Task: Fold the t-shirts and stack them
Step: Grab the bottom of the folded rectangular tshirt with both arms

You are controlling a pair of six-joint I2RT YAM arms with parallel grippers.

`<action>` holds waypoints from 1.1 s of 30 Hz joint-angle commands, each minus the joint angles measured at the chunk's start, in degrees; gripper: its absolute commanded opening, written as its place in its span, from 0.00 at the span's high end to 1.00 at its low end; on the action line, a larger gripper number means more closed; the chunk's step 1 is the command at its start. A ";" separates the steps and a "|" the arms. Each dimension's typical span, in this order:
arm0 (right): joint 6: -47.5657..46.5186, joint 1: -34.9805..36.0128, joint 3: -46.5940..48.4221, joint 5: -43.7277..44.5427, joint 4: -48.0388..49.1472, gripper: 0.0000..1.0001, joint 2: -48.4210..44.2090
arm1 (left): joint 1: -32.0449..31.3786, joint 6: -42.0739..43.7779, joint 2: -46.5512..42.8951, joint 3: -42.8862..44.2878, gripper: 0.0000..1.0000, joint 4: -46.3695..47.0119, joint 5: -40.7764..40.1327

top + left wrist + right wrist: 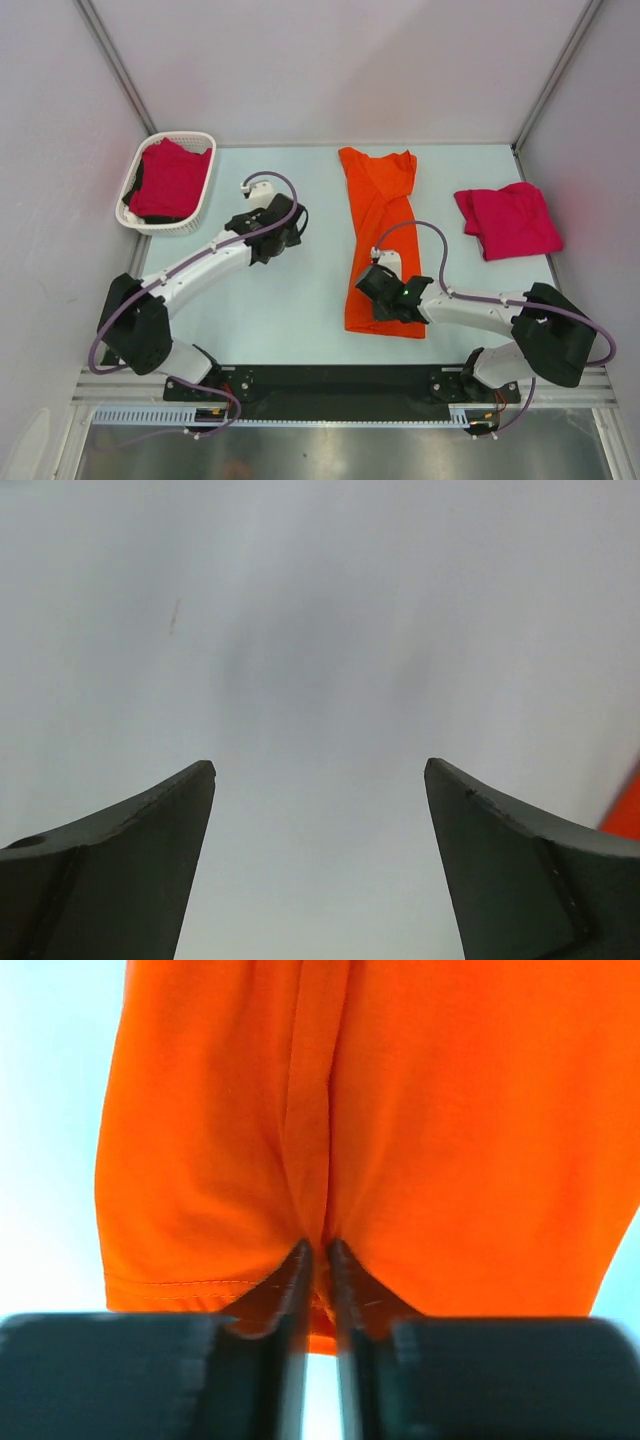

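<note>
Three t-shirts are lying in view, with two grippers over one pale bench (290, 300).

Item 1: orange t-shirt (380, 235). Bright plain orange, it is lying in the middle of the bench as a long narrow strip, doubled lengthwise. The collar end is pointing to the far side and the hem is reaching toward the arms. A soft ridge is running up its length in the right wrist view, and a stitched hem line is showing along its near edge.

Item 2: second t-shirt (508, 220). Crimson-pink, it is sitting folded into a loose rectangle at the far right of the bench, well apart from the orange one.

Item 3: third t-shirt (172, 180). Crimson-pink, it is lying bunched inside the white lattice basket (140, 225) at the far left corner.

Item 4: right gripper (320, 1245). It is sitting at the near end of the orange t-shirt. Its dark fingers (300, 1270) are pressing almost together, pinching a fold of the orange cloth just above the hem.

Item 5: left gripper (320, 770). It is hovering over bare bench between the basket and the orange t-shirt. Its fingers (150, 850) are spreading wide apart and gripping nothing. A sliver of orange is showing at the right edge of its wrist view.
</note>
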 commanded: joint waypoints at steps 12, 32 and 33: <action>-2.07 -2.13 8.09 -4.76 -12.43 0.54 -3.19 | 1.66 1.97 7.37 5.62 0.07 -2.89 -1.60; -6.90 -7.67 1.85 -15.30 -7.34 0.70 -4.07 | 1.74 2.76 9.05 7.73 0.07 -4.74 -3.80; -7.52 -7.93 1.76 -15.74 -7.07 0.77 -4.68 | 1.74 2.76 9.13 7.65 0.07 -4.65 -3.71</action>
